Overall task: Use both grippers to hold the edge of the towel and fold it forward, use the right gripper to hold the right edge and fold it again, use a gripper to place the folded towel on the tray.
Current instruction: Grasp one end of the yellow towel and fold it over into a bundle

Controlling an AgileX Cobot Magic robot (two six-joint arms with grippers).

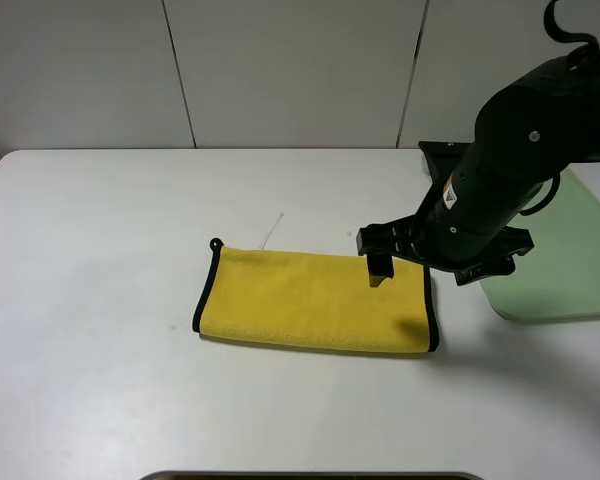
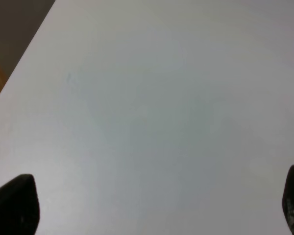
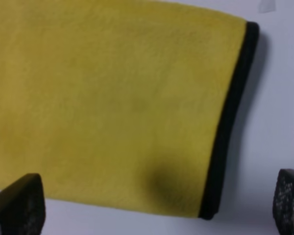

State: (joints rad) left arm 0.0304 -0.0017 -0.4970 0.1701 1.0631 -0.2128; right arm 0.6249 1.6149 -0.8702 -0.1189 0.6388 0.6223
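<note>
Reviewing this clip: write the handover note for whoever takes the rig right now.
Left gripper: open, empty, over bare table.
Right gripper: open, empty, above the towel's right end.
Towel: flat on the table as a long rectangle, left of the tray and not on it.
Done: the forward fold, by the look of it.
Left: grip the right edge, fold again, place the towel on the tray.

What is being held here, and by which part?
Nothing. The right gripper hangs open above the towel, the left gripper open over the table.
</note>
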